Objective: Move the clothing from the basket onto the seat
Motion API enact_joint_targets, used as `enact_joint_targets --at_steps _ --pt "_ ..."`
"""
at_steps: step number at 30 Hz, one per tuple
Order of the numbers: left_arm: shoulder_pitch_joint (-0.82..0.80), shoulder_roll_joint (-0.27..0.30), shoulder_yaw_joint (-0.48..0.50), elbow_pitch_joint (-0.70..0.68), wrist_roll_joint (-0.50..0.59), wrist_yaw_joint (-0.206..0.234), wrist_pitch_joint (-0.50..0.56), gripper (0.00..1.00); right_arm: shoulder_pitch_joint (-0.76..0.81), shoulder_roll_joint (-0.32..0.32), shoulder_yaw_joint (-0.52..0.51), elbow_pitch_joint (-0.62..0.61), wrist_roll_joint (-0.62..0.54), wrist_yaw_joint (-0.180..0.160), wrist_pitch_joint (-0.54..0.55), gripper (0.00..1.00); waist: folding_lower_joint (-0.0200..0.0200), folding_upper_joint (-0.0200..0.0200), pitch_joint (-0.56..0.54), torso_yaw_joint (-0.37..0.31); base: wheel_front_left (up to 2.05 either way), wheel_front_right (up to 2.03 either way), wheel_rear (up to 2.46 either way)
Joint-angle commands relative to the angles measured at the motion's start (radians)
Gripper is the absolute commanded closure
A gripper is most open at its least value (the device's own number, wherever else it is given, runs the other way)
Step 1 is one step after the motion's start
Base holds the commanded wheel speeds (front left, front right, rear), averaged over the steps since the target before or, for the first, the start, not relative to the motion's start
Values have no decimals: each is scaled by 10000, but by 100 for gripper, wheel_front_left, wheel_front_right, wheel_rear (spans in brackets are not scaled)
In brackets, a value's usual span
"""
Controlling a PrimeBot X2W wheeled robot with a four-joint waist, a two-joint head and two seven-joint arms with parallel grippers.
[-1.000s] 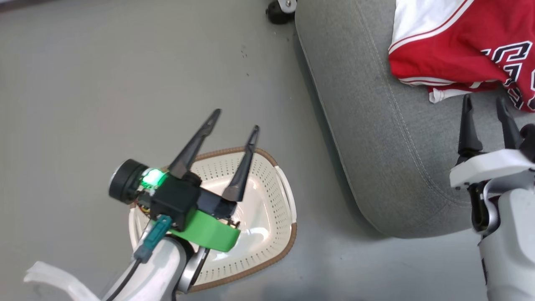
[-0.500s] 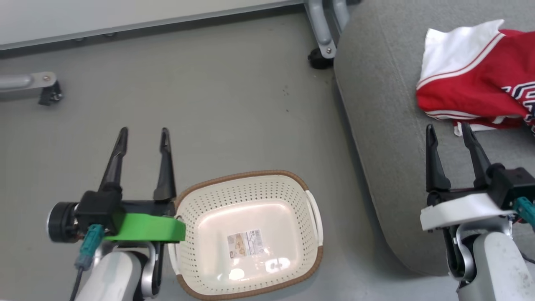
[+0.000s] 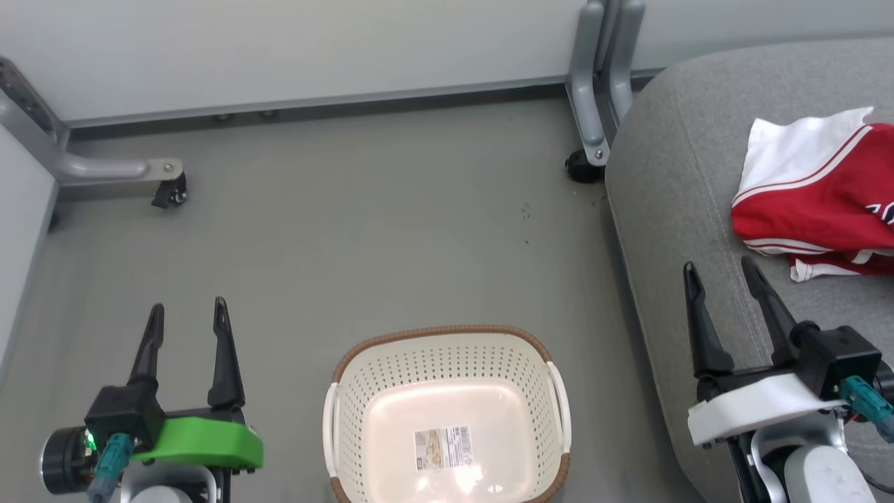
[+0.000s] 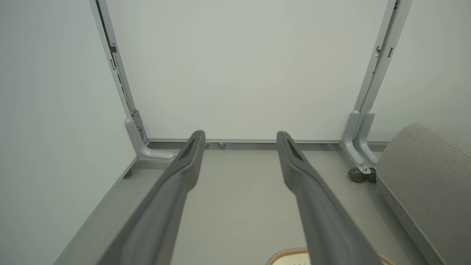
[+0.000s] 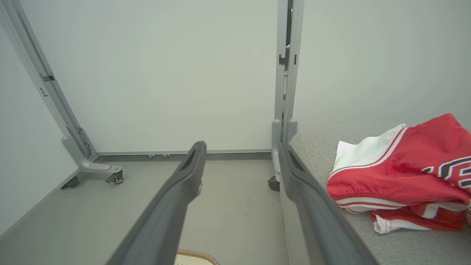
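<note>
Evenly spread, left end effector (image 3: 188,305) and right end effector (image 3: 719,264) face pale wall (image 3: 349,49).

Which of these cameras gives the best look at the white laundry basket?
The head view: the basket sits nearly whole, empty, its bottom label visible. Each wrist view catches a sliver of its brown rim at the bottom edge.

Cream-white perforated plastic basket (image 3: 447,360) on grey floor (image 3: 391,230), low centre in head view. Large grey fabric seat cushion (image 3: 663,188) right of basket, apart. Red-and-white jersey (image 3: 817,202) lies on seat, far right. Beside basket on its left, left gripper (image 3: 187,309); over seat's near edge, right gripper (image 3: 719,265), near jersey, apart. Pale wall panels (image 3: 314,49) behind.
</note>
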Motion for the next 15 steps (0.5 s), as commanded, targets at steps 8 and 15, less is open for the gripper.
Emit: enact_joint_targets --at_steps 8,15 --pt "800 -81 33 240 226 -448 -14 0 950 -5 -12 -457 55 -3 465 0 1 0 -827 159 0 0 0" --pt "1002 -195 -4 636 391 -669 -14 0 1477 -3 -120 -648 218 -3 701 0 1 0 -1114 112 0 0 0"
